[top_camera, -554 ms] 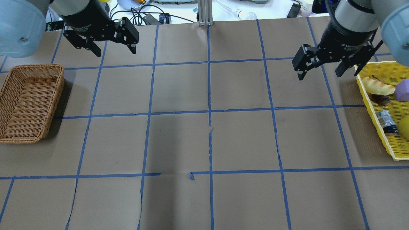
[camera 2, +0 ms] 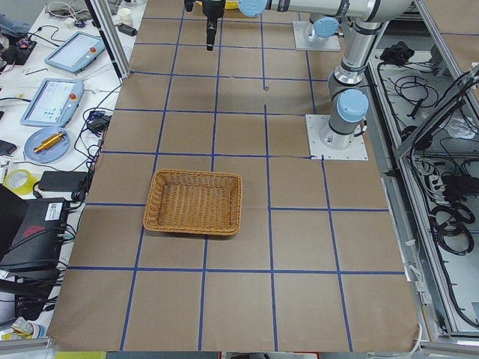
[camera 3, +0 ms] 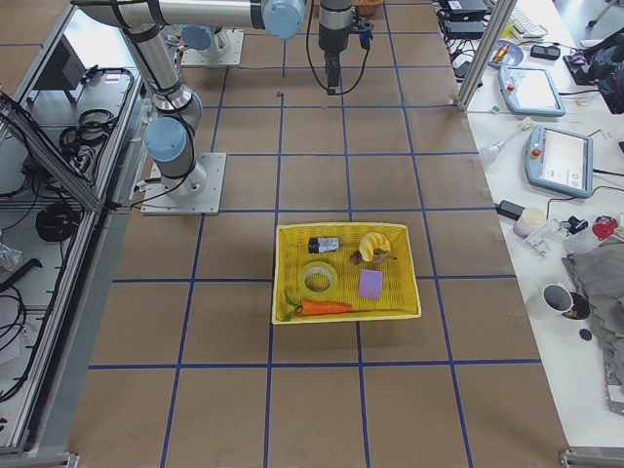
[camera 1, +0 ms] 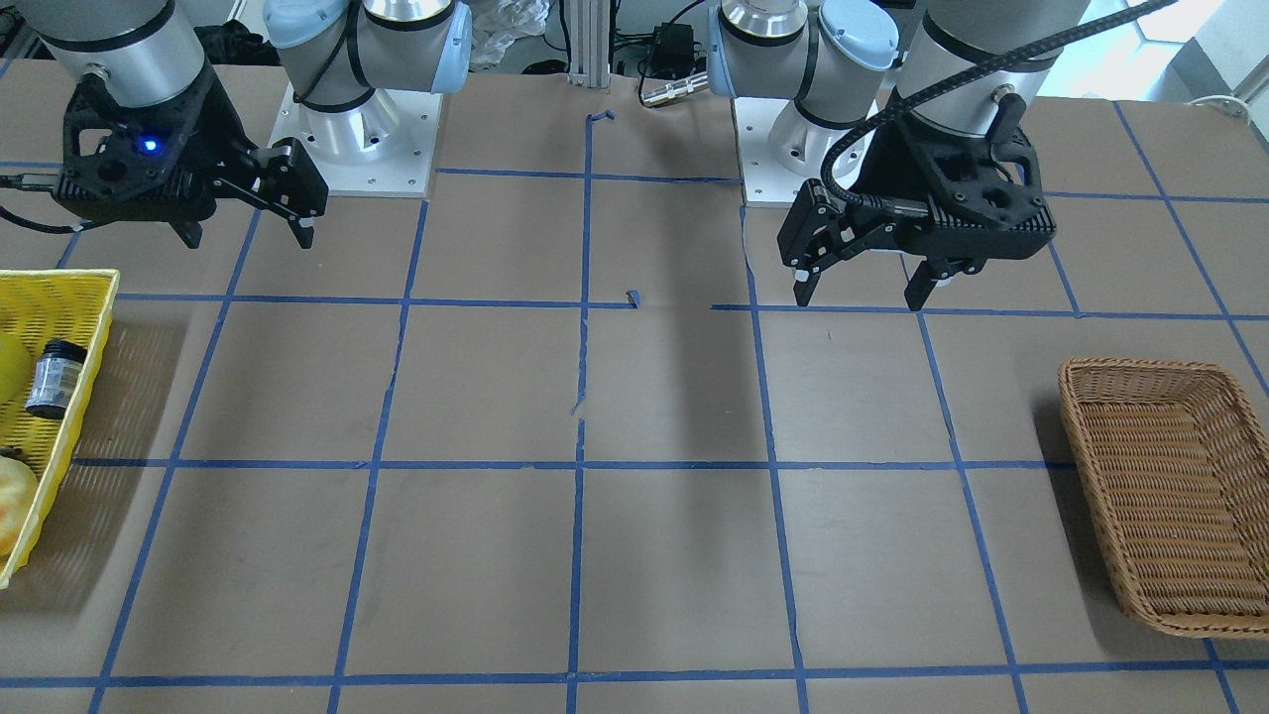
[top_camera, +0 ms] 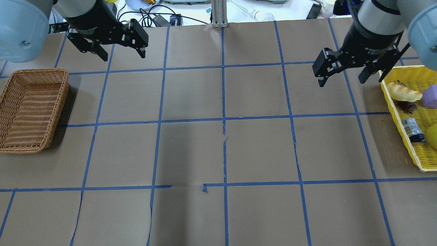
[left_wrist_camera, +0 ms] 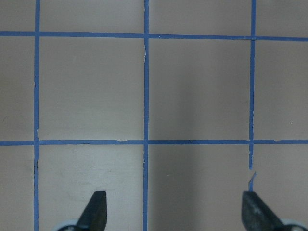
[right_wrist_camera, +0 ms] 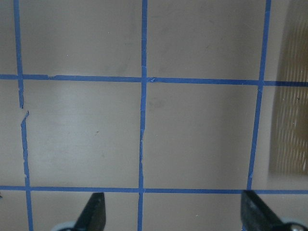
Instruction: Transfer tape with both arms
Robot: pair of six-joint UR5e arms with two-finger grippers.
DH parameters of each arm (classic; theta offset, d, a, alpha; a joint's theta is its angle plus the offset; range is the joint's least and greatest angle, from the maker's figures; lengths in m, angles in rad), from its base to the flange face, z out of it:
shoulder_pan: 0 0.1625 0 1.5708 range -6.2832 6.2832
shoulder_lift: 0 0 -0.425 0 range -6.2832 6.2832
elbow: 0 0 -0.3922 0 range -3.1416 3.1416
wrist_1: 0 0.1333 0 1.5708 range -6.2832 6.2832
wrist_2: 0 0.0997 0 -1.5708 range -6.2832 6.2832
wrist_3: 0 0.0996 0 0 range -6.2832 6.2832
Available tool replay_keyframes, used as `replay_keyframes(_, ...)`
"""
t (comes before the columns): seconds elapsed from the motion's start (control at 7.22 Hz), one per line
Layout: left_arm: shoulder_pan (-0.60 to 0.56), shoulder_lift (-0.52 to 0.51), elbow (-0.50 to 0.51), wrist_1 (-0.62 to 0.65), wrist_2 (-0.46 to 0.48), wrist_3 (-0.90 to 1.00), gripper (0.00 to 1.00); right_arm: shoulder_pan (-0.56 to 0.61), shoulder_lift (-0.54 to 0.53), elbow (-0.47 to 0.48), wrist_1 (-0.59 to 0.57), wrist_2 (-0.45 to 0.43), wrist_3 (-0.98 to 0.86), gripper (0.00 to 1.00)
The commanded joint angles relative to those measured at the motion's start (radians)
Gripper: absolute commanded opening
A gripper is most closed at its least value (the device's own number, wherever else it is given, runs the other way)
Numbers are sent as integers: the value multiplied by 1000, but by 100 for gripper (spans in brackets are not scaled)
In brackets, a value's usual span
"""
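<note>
The brown paper-covered bench [top_camera: 259, 150], gridded in blue lines, carries a yellow plastic mesh basket [camera 3: 346, 318] at the end on the robot's right and a brown wicker basket [top_camera: 32, 109] at the opposite end. The right arm's black two-finger claw [top_camera: 341, 82] hangs just beside the yellow basket and the left arm's claw [top_camera: 123, 56] near the wicker one, each spread wide with nothing held. The roll of translucent yellow tape [camera 3: 319, 280] lies flat in the yellow basket, hollow core up, outward to the right of the right arm's claw, so that arm is plainly the nearer for the pickup.
</note>
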Motion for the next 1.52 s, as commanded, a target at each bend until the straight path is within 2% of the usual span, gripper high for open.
replay_keyframes(0.0,0,1,0,0,2,1,100,-1,0,0,-1,2,-2,100)
replay_keyframes(1.38,0,3,-2,-2,2,3,100,-1,-2,8,-1,-7,-15,100)
